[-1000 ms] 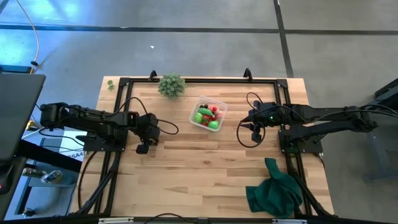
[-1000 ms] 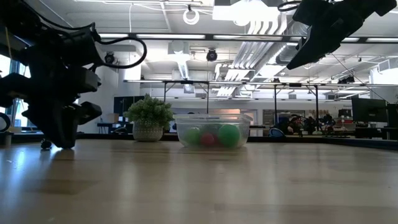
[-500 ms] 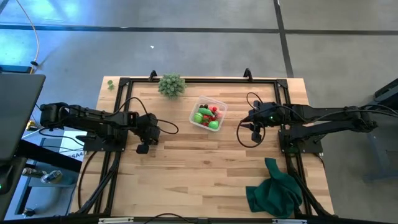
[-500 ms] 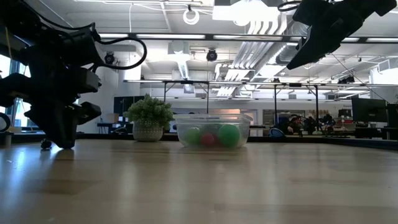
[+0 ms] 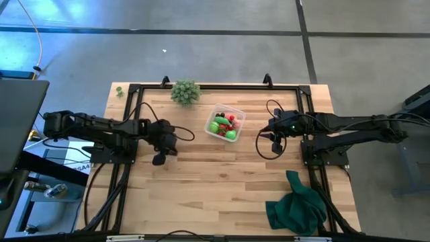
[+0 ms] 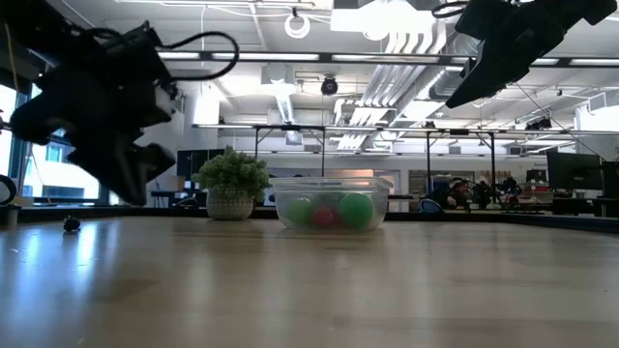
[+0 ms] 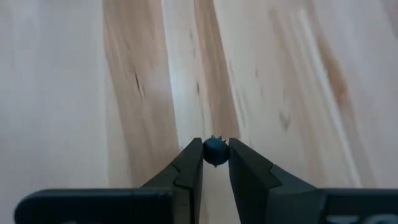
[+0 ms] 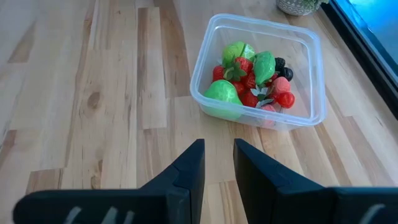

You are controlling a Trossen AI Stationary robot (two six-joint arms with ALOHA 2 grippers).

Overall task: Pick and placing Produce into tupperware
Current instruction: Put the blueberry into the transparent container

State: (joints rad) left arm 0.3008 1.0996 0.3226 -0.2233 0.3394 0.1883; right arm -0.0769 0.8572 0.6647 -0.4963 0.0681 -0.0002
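Since the earlier frame, the left gripper has been lifted off the wooden table, a dark berry pinched. The tupperware is seen before a ceiling-lit room. The right gripper is held slightly parted, empty.

Red, bright green and dark produce is seen in the clear tupperware; a dark berry is seen over pale striped wood.

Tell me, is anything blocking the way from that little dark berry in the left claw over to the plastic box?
Nothing visible does. The left gripper pinches the dark berry above bare wood, and only open table lies between it and the plastic box. The right gripper hangs on the box's far side.
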